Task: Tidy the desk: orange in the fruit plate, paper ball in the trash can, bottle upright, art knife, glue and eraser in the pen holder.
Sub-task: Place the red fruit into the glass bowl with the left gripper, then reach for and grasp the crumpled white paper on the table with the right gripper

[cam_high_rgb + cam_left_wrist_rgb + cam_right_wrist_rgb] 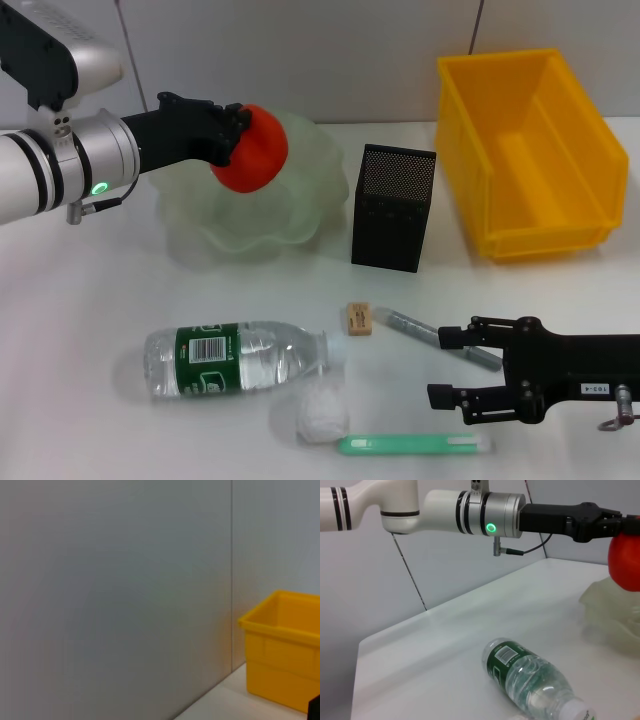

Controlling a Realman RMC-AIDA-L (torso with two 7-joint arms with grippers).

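My left gripper [238, 135] is shut on the orange [254, 148] and holds it above the pale green fruit plate [195, 215]; the orange also shows in the right wrist view [625, 562]. The water bottle [235, 358] lies on its side at the front left. A white paper ball [322, 412] lies by its cap. The eraser [358, 318], the grey glue stick [412, 327] and the green art knife [412, 444] lie near my right gripper [438, 365], which is open and empty just above the table. The black mesh pen holder [394, 207] stands in the middle.
The yellow bin [530, 150] stands at the back right; it also shows in the left wrist view [282, 647]. The wall runs close behind the plate and bin. The bottle also shows in the right wrist view [530, 680].
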